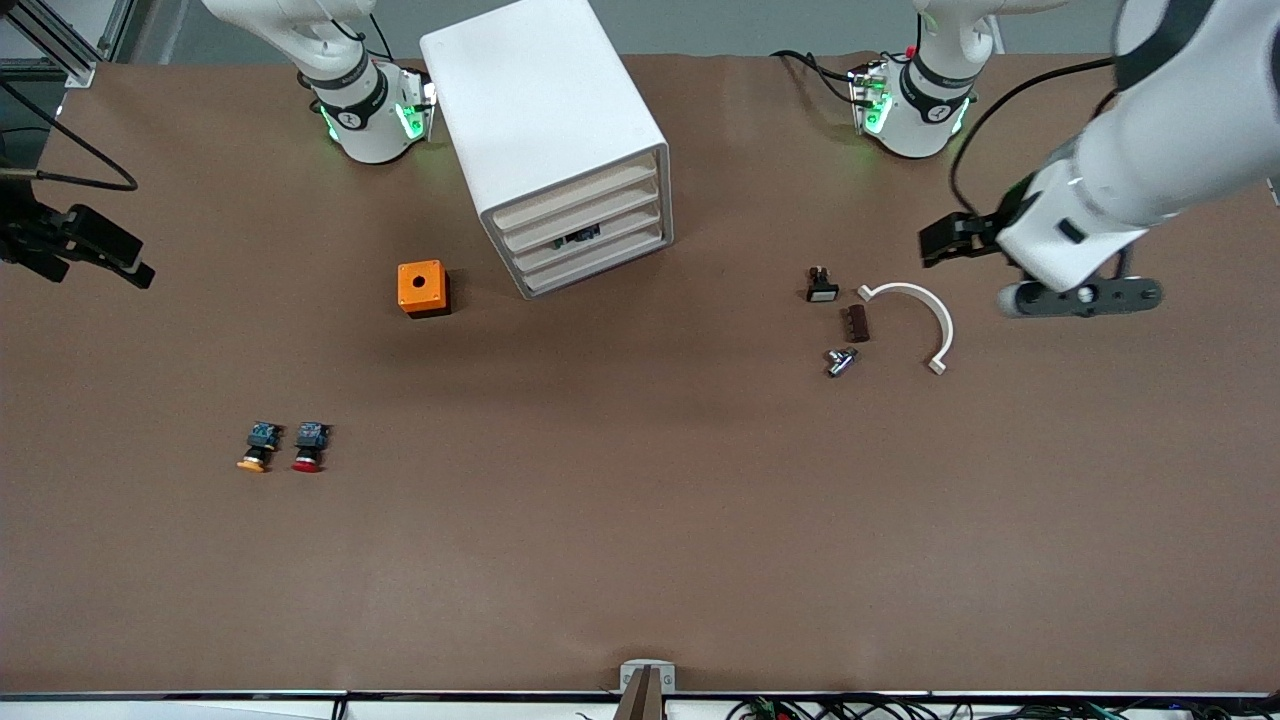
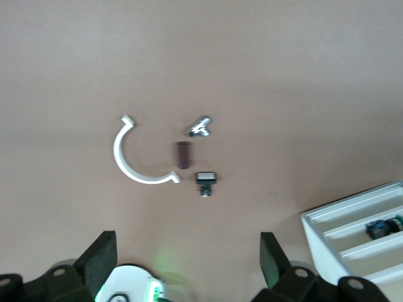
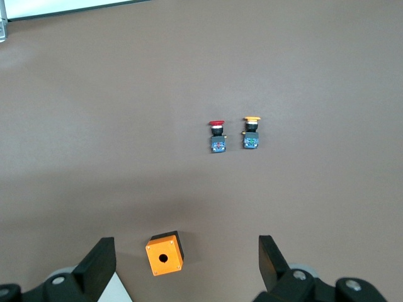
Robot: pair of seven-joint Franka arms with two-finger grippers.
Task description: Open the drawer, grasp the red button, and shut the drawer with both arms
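Cabinet: the white cabinet (image 1: pixel 545 120) stands at 12 o'clock on the desk (image 1: pixel 640 560) in the front view, between the two arm bases. Its four fronts are angled toward 5 o'clock.
Drawer: all four look pushed in. The drawer (image 1: pixel 588 238) third from the top shows a small dark part inside, so I judge it the one to pull. I cannot tell what the part is.
Button: the red-capped button (image 1: pixel 308 447) lies on its side on the open desk at 8 o'clock, just beside the orange-capped button (image 1: pixel 258 447) and not touching it. Nothing covers it.
Left pincer: the left pincer (image 2: pixel 187 264) hangs with its jaws spread wide and empty over the desk at 3 o'clock. It is well apart from the cabinet and is on the move, clear of the drawer fronts.
Right pincer: the right pincer (image 3: pixel 186 261) also gapes empty, up over the right arm's end of the desk at 9 o'clock. The buttons show in its wrist view.
Nearby: an orange box (image 1: pixel 422 288) with a hole sits at 7 o'clock from the cabinet.
Clutter: a white curved clip (image 1: pixel 925 310), a brown block (image 1: pixel 857 323), a metal fitting (image 1: pixel 840 361) and a small black switch (image 1: pixel 822 286) are clustered under the left arm's reach.
Obstruction: the drawer fronts look free. The alike orange-capped button is the likeliest mix-up.
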